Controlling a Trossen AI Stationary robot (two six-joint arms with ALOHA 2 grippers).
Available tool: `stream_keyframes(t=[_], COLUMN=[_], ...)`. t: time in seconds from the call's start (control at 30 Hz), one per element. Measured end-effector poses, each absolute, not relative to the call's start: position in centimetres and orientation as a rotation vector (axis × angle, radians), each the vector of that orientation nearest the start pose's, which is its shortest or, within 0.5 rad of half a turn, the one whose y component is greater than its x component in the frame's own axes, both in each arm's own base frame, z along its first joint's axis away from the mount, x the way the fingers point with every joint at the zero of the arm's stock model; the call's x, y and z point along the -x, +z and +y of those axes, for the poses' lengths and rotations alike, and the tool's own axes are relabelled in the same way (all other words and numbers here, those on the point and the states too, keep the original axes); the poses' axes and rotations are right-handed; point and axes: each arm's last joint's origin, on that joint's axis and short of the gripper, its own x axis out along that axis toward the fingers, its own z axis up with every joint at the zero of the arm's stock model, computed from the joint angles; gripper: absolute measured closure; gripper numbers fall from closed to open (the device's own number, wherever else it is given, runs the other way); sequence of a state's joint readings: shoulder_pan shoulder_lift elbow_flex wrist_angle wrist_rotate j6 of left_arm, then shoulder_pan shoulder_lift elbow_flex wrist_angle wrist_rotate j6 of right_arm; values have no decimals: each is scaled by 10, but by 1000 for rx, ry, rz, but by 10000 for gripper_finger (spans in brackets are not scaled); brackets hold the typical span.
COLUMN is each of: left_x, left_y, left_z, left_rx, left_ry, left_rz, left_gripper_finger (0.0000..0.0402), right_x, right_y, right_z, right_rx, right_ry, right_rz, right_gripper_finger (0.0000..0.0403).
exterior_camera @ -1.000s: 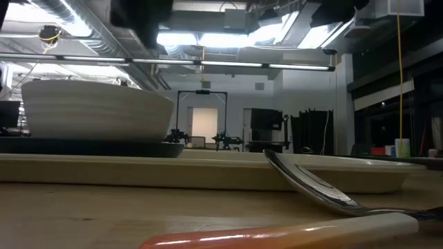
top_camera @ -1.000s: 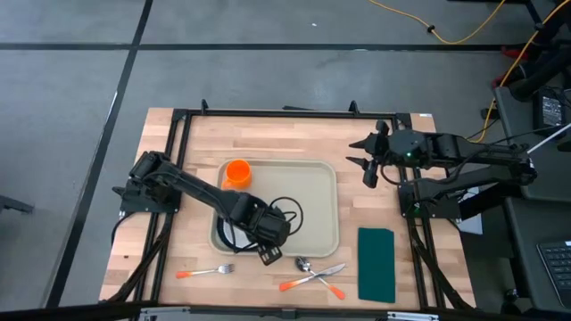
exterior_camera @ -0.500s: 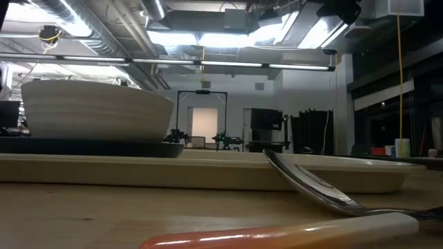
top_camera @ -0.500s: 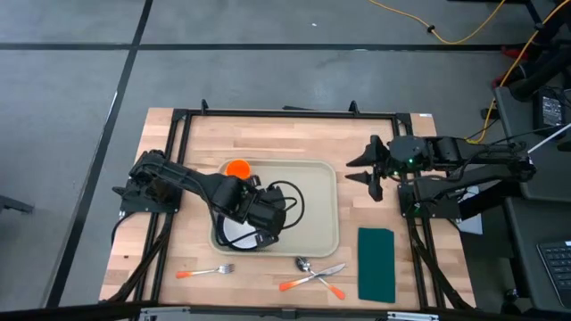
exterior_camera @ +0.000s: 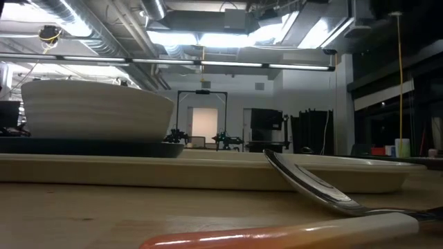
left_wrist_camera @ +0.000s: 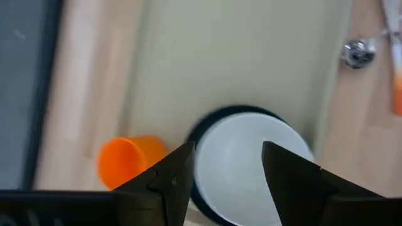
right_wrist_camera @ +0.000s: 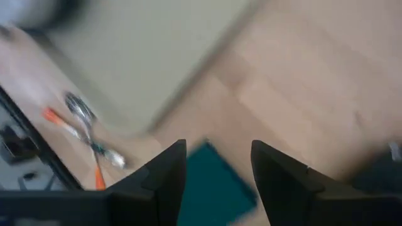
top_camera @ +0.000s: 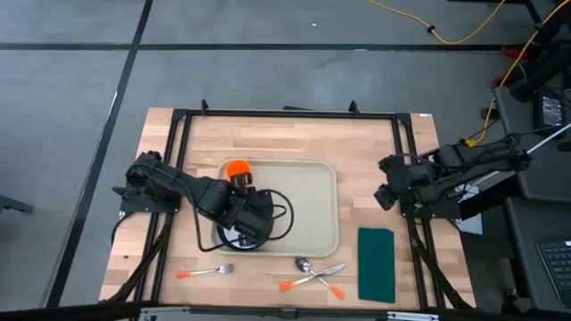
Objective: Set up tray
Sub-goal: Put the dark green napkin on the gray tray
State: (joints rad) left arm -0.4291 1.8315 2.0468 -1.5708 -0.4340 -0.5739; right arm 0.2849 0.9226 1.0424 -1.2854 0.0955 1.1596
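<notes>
The large pale beige rectangular plastic tray lies flat on the pale wooden worktop. A white bowl on a dark teal round plate sits in the tray's corner nearest the fork, and an orange plastic cup stands in the corner beyond it. My left gripper hangs over the bowl, jaws spread and empty. My right gripper comes down beside the tray above the dark green rectangular napkin, jaws spread too. I judge the tray stiff, light and smooth, likely slippery; its low raised rim is the one place to pinch, and loaded it would tip.
</notes>
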Motion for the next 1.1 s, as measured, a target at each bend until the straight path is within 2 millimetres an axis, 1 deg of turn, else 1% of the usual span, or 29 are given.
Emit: stream_keyframes(t=[0.1,0.17,0.3,0.4,0.5,0.63,0.73,0.83,0.93,1.1], left_x=[-305,-305,-301,-301,-300,-302,-304,-305,-305,-305], left_y=[384,387,394,395,397,397,396,396,396,396], left_z=[-125,-121,-114,-111,-107,-102,-98,-95,-94,-95], left_rx=[-123,-146,-153,-146,-133,-107,-72,-46,-36,-14], left_ry=[400,437,464,471,483,502,507,524,531,541], left_rz=[1099,1068,1037,1032,1029,1030,1040,1038,1035,1030], left_gripper_finger=[222,222,222,222,222,222,222,222,222,222], right_x=[-122,-122,-128,-136,-141,-149,-162,-179,-194,-206], right_y=[311,310,302,283,256,220,200,187,181,171], right_z=[37,38,43,48,52,56,60,63,62,53], right_rx=[-824,-816,-793,-731,-639,-510,-477,-443,-397,-323], right_ry=[-524,-497,-352,-204,-129,-49,33,111,142,147], right_rz=[1178,1198,1236,1314,1451,1596,1624,1601,1602,1599], right_gripper_finger=[217,206,159,120,97,97,101,102,102,102])
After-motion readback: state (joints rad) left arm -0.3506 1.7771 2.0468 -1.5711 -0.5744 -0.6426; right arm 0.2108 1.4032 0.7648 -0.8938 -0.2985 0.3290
